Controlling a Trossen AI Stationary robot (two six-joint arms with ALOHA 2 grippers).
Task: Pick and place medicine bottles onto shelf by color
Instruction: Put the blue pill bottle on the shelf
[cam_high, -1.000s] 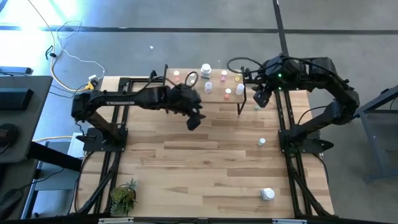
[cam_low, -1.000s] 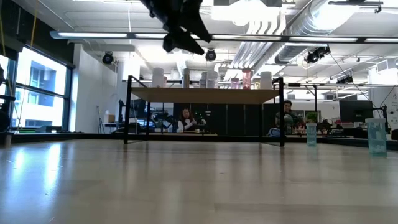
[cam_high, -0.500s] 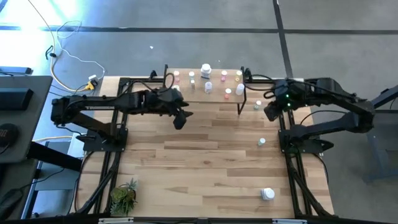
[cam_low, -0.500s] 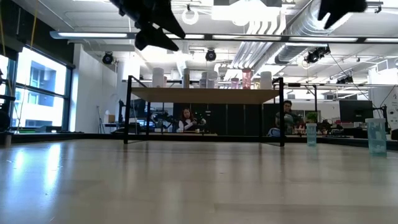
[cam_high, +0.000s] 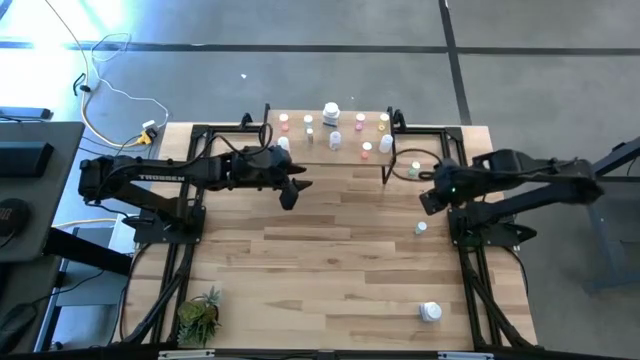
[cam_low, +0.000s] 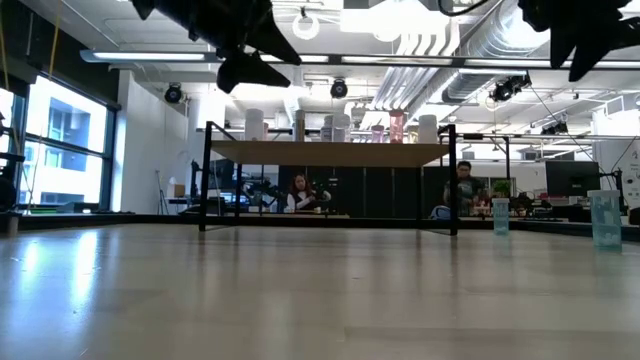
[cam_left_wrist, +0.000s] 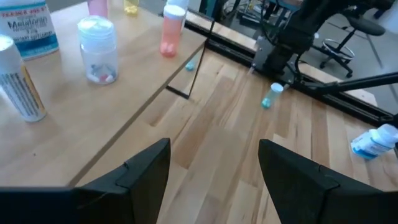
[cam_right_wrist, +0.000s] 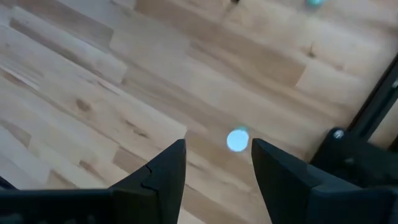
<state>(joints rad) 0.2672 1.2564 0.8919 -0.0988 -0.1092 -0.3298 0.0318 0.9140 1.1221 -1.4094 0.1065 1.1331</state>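
Note:
The shelf (cam_high: 335, 150) stands at the table's far middle, and several small medicine bottles (cam_high: 366, 149) in pink, yellow and white stand on its board. My left gripper (cam_high: 290, 192) hovers open and empty near the shelf's left front; the shelf top (cam_left_wrist: 93, 106) shows in its wrist view. My right gripper (cam_high: 430, 200) hangs open and empty at the table's right side, pointing down. Just beyond its fingertips a small green bottle with a white cap (cam_right_wrist: 237, 140) stands upright on the table (cam_high: 421, 229). Another small bottle (cam_high: 414, 170) stands by the shelf's right leg.
A larger white bottle (cam_high: 430, 312) stands upright near the table's front right. A small potted plant (cam_high: 200, 315) stands at the front left. The black arm frames (cam_high: 470, 230) run along both sides. Bare planks (cam_high: 330, 260) fill the table's middle.
My left gripper has drawn back toward the table's left edge, away from the shelf's front. My right gripper has come down from beside the shelf's right end toward the table's near edge, turning about its wrist, and now stands over the small green bottle.

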